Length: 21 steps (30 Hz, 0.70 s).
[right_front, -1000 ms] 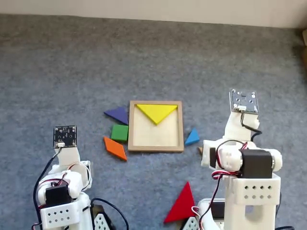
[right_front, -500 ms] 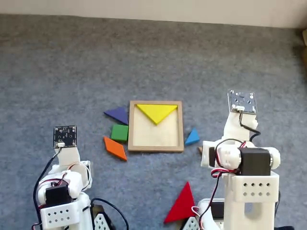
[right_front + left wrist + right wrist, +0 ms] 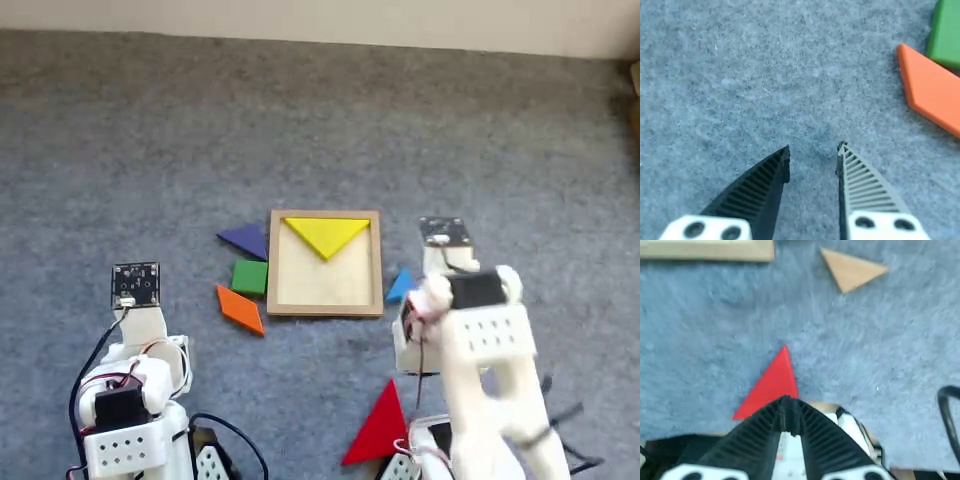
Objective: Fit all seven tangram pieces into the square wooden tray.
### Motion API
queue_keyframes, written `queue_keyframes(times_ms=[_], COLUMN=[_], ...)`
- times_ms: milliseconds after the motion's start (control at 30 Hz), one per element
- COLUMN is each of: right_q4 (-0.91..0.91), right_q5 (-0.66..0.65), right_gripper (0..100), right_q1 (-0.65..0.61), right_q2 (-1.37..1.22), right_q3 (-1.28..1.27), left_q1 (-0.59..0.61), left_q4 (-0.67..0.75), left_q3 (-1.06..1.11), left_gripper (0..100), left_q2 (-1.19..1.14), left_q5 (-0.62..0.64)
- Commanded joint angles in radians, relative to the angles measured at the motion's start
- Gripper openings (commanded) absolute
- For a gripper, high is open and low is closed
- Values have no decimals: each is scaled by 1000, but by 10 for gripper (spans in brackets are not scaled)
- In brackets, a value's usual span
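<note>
The square wooden tray lies mid-table with a yellow triangle in its far half. A purple piece, a green square and an orange parallelogram lie by its left side. A blue triangle sits right of it, partly under the right arm. A red triangle lies near the front. My right gripper is shut and empty, over the red triangle, with a tan triangle farther off. My left gripper is open above bare carpet; the orange parallelogram and green square lie to one side.
Grey carpet covers the table. The left arm stands at the front left, its base well away from the orange piece. The tray's edge shows beyond the red triangle in the right wrist view. Open carpet stretches behind the tray.
The right arm has swung left and turned toward the tray, now covering the spot right of the blue triangle. The left arm and the pieces have not moved.
</note>
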<state>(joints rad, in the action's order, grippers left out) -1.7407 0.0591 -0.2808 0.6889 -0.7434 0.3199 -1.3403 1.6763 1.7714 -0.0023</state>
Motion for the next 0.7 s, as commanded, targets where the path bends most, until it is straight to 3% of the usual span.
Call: queue_keyframes(times_ms=[0, 267, 667], right_q4=[-21, 10, 265], right_q5=[-11, -12, -11], right_gripper=[4, 4, 4], right_q1=[-47, -211, -231], right_q2=[-166, -239, -323], right_q3=[28, 21, -130], left_q1=[8, 8, 8], left_q4=[-12, -12, -12], left_q3=[19, 19, 19], left_gripper=[158, 158, 158], left_q2=[53, 53, 53], left_q5=[-6, -6, -6])
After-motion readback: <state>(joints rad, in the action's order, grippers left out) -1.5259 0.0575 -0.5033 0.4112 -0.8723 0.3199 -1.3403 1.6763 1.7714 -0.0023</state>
